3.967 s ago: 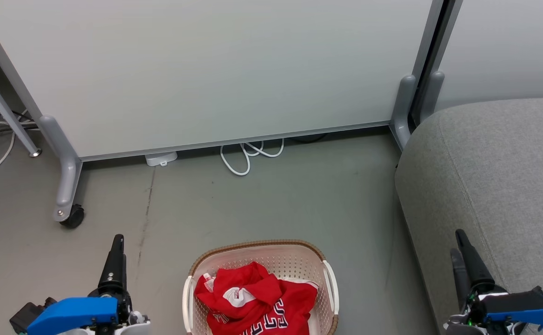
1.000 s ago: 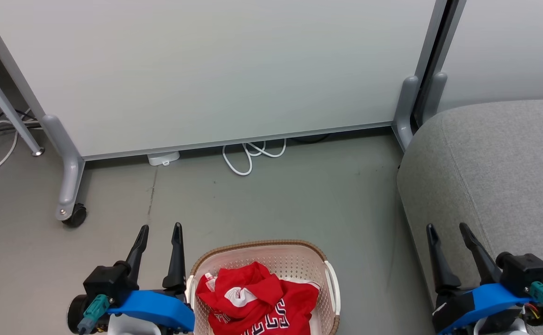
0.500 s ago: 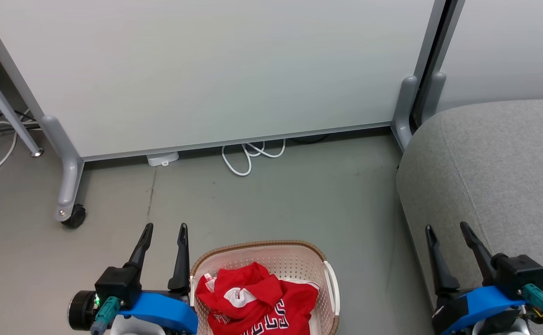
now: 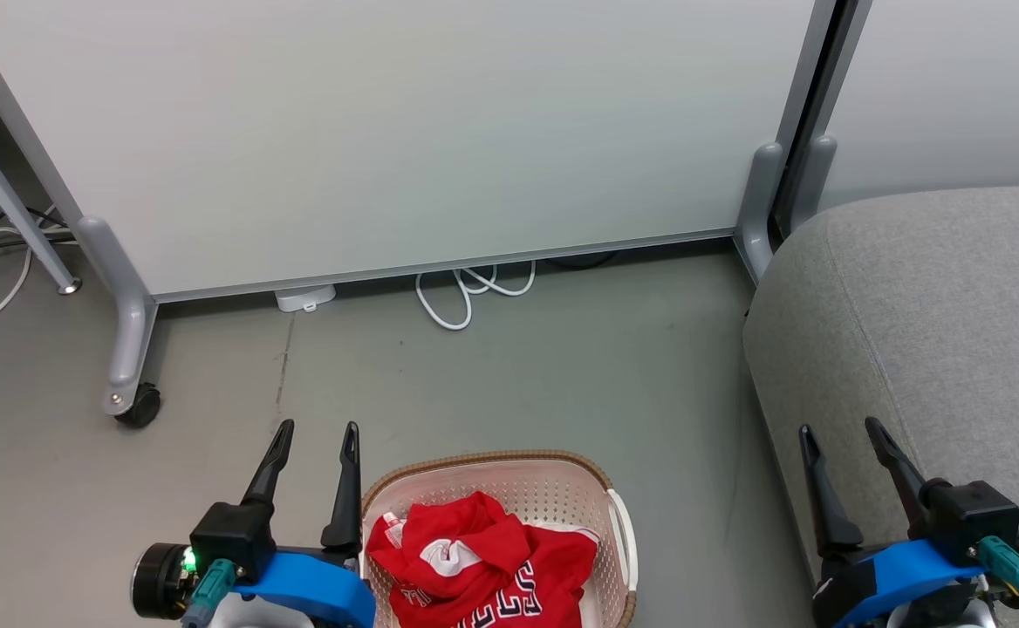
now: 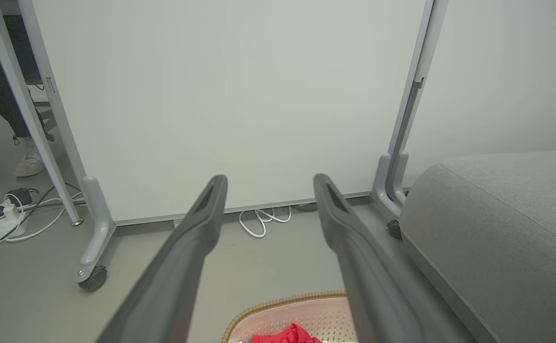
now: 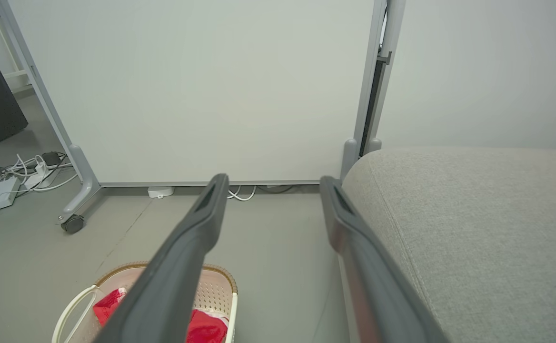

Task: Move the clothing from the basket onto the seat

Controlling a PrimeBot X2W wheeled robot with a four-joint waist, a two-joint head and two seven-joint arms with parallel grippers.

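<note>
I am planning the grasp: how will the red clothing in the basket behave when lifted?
The clothing lies crumpled in soft folds, so it will probably flop and hang down. It looks thin, so likely light. Trailing fabric might drag on the basket rim.

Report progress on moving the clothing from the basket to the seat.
Done: nothing yet; the red clothing lies in the basket, and the visible part of the seat carries none. In hand: nothing gripped; the left gripper hangs beside the basket's left rim and the right gripper by the seat's edge, both with jaws open. Left: grasp the clothing, carry it onto the seat.
</note>
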